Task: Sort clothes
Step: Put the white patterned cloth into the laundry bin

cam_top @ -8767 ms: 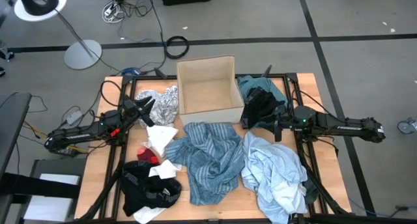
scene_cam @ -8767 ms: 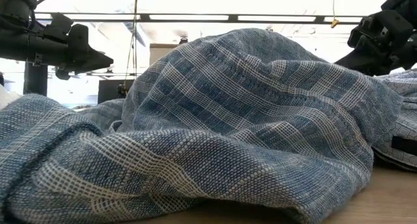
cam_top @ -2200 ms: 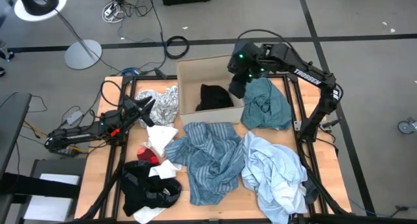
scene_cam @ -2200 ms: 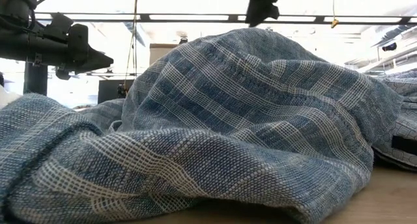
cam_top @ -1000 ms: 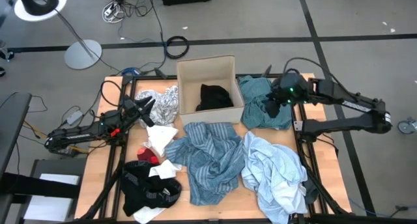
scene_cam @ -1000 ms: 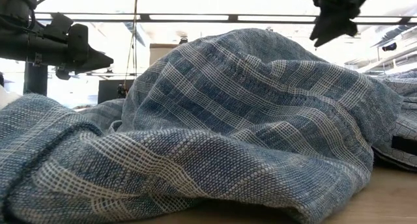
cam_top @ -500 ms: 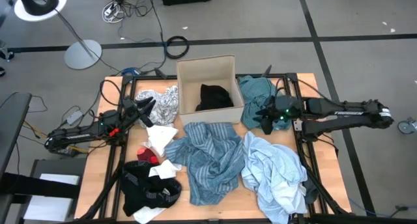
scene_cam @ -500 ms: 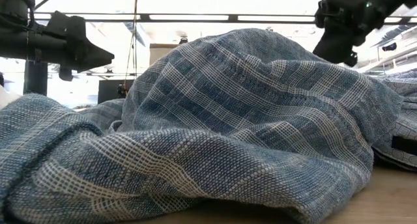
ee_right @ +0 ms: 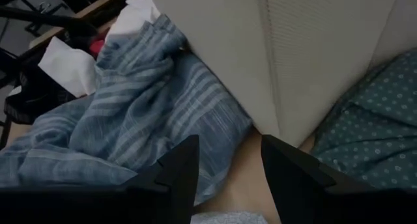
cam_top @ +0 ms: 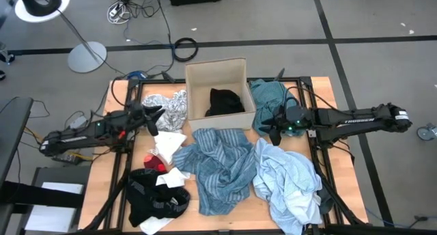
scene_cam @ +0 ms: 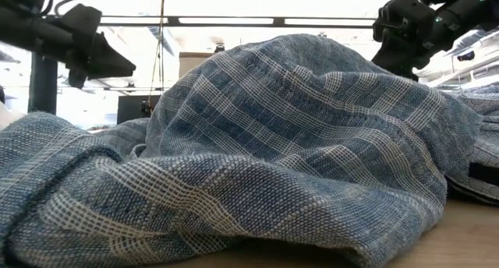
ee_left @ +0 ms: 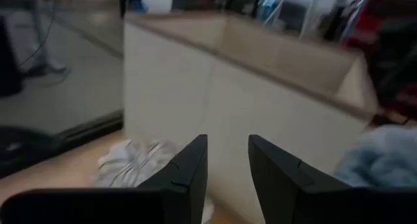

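The right claw (cam_top: 273, 123) is positioned with fingers apart and empty over the dotted teal top (cam_top: 276, 97), beside the tan cardboard box (cam_top: 217, 91) containing the black piece (cam_top: 224, 102). The left claw (cam_top: 156, 116), parted and empty, is held near the grey-white patterned piece (cam_top: 168, 106).

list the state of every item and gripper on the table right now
cardboard box: upright, open-topped, black piece inside
black piece: crumpled in the box
teal top: bunched right of the box
blue striped shirt: rumpled, mid-table
pale blue shirt: heaped, front right
grey-white patterned piece: crumpled left of the box
red sock: partly covered by white cloth
left gripper: open, empty, by the patterned piece
right gripper: open, empty, beside the teal top
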Motion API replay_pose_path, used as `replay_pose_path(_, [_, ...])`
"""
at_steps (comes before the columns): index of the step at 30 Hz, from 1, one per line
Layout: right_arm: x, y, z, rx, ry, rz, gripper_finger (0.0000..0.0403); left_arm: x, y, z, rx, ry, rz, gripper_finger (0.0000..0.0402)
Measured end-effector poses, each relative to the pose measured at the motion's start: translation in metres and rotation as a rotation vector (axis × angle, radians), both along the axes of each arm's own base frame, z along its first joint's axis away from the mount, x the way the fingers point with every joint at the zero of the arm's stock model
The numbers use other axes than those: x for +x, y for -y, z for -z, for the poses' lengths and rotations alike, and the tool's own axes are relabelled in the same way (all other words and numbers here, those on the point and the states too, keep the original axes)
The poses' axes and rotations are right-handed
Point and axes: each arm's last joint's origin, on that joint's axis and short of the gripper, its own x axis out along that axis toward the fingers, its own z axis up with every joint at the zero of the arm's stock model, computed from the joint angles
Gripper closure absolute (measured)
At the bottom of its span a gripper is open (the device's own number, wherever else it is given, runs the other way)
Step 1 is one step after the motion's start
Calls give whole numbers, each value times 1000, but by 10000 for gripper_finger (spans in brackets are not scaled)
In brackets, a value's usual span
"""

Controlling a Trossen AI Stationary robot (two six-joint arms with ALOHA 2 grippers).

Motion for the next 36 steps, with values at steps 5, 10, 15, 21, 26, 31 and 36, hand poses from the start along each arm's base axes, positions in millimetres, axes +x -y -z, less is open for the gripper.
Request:
replay_pose_path(5, [0, 0, -1, -3, 6, -1, 236, 14, -3, -13, -31, -119, -37, 284])
replay_pose_path(10, [0, 0, 0, -3, 5, -2, 236, 30, -11, -24, -72, -200, -98, 276])
replay_pose_path(15, [0, 0, 0, -4, 5, -2, 237, 41, -23, -21, -120, -333, -173, 245])
replay_pose_path(21, [0, 0, 0, -11, 3, -7, 237, 52, -31, -1, -216, -470, -213, 219])
replay_pose_path(26, [0, 0, 0, -12, 2, -8, 238, 62, -36, 17, -271, -567, -272, 223])
replay_pose_path(31, [0, 0, 0, -13, 3, -8, 238, 70, -43, 35, -369, -641, -306, 229])
replay_pose_path(36, [0, 0, -1, -17, 3, -12, 240, 75, -51, 56, -459, -733, -326, 236])
